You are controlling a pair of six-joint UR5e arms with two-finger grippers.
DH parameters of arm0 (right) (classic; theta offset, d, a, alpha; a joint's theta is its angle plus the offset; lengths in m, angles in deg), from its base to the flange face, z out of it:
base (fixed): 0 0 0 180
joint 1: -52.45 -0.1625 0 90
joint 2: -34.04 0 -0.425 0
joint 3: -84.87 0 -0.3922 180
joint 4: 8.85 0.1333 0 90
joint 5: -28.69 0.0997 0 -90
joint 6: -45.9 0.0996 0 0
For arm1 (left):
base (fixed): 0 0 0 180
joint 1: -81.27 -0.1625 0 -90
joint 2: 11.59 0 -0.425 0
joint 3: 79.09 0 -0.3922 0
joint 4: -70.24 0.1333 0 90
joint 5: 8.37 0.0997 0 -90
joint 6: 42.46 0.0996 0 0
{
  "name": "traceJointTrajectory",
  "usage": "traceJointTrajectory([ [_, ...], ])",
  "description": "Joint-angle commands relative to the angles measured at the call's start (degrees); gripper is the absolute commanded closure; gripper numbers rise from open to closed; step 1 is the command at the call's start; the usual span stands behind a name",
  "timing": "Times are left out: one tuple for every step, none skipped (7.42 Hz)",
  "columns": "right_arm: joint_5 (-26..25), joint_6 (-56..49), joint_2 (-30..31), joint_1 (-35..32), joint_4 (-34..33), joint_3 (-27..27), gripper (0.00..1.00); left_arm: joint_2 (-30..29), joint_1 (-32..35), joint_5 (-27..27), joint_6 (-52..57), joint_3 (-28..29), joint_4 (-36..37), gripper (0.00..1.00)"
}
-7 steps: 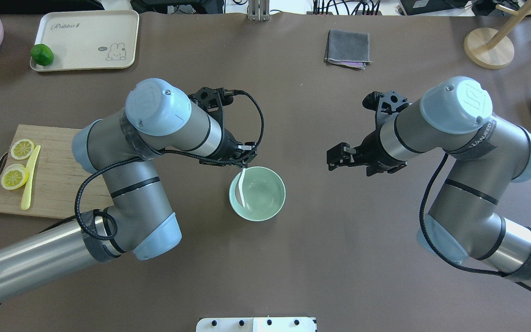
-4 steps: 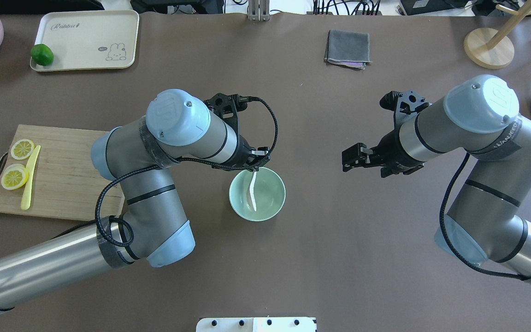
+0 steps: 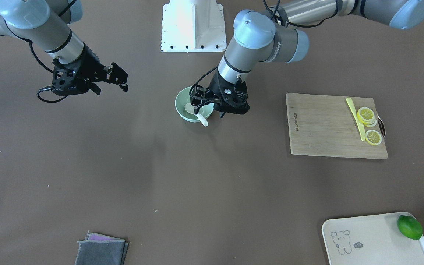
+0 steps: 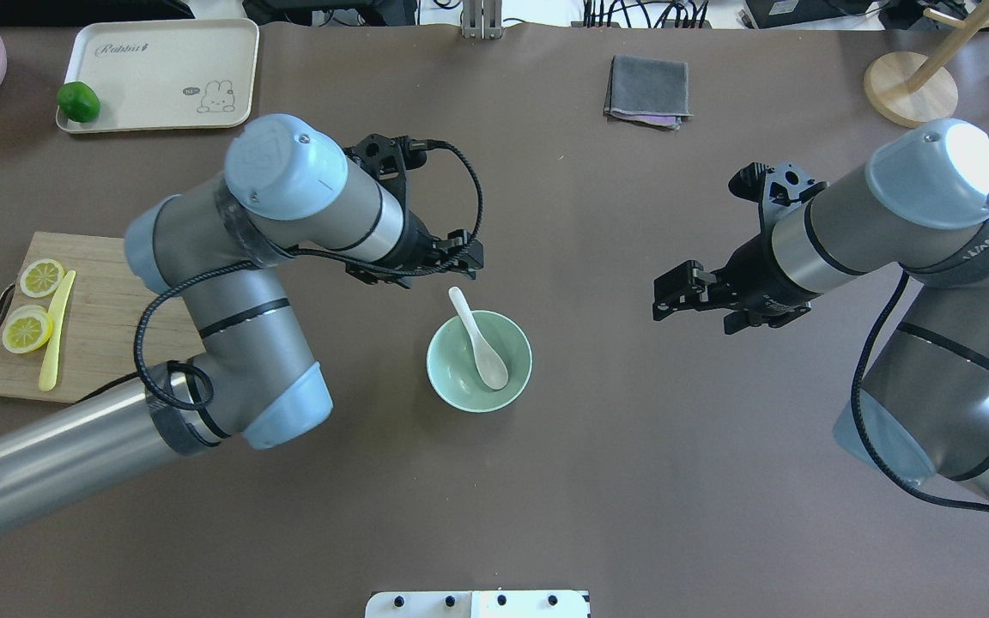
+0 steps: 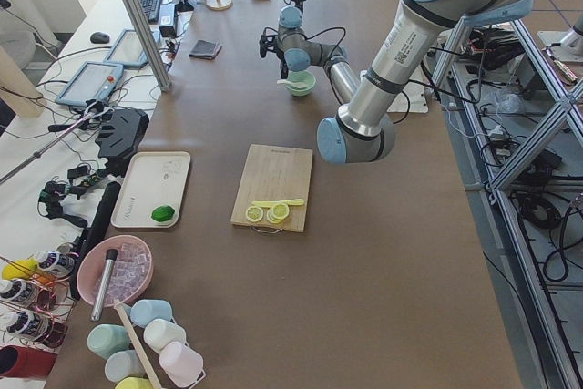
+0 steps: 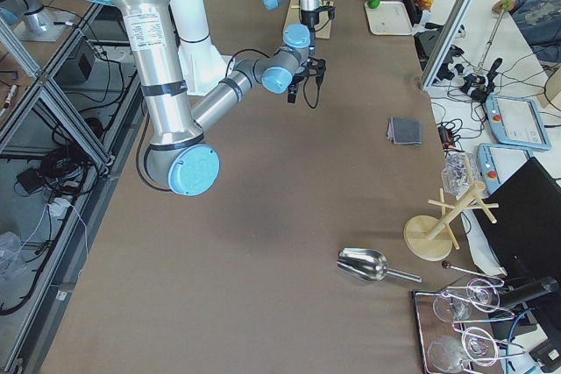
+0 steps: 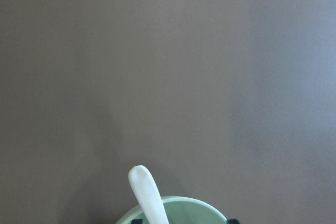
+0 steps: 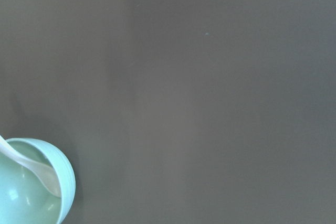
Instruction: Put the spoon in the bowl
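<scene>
Overhead exterior view: my left claw (image 4: 467, 256) has released and drawn back, jaws apart, empty. Spoon (image 4: 481, 342) now rests inside bowl (image 4: 438, 378), handle over the rim. Placement judged complete. Right claw (image 4: 663, 299) spread, idle.

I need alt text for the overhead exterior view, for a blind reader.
A white spoon lies in the mint-green bowl in the middle of the table, scoop inside, handle leaning over the far rim. The left tool hangs open just beyond the bowl; the right tool, also open, hovers apart.
</scene>
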Motion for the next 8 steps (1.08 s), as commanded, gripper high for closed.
traceJointTrajectory([
  [0.15, -7.32, 4.62, -4.97, 0.08, -0.61, 0.0, 13.77, 10.21, -7.72, 17.54, -7.48, 0.05, 0.02],
  [0.41, -16.53, 8.57, -8.22, -0.01, -0.35, 0.0, 20.37, 13.74, -9.32, 25.75, -8.92, 0.48, 0.02],
  [0.94, -23.06, 12.18, -12.52, -0.1, 0.0, 0.0, 24.88, 16.91, -10.29, 33.48, -9.28, 0.84, 0.02],
  [1.55, -30.35, 15.61, -17.34, -0.45, 0.7, 0.0, 28.75, 23.12, -13.87, 43.74, -9.02, 2.75, 0.02],
  [4.6, -38.95, 17.64, -23.14, -0.8, 3.41, 0.0, 33.75, 30.05, -14.95, 58.03, -8.5, 6.6, 0.02],
  [9.25, -45.47, 19.32, -29.37, -0.8, 6.57, 0.0, 37.19, 37.08, -15.04, 71.14, -7.19, 8.64, 0.02],
  [10.08, -54.41, 21.25, -34.39, -0.89, 9.21, 0.0, 39.14, 43.24, -15.22, 77.79, -6.82, 11.18, 0.02],
  [10.17, -63.46, 21.53, -39.14, -1.15, 13.15, 0.0, 41.07, 46.79, -15.39, 79.25, -6.65, 12.69, 0.02],
])
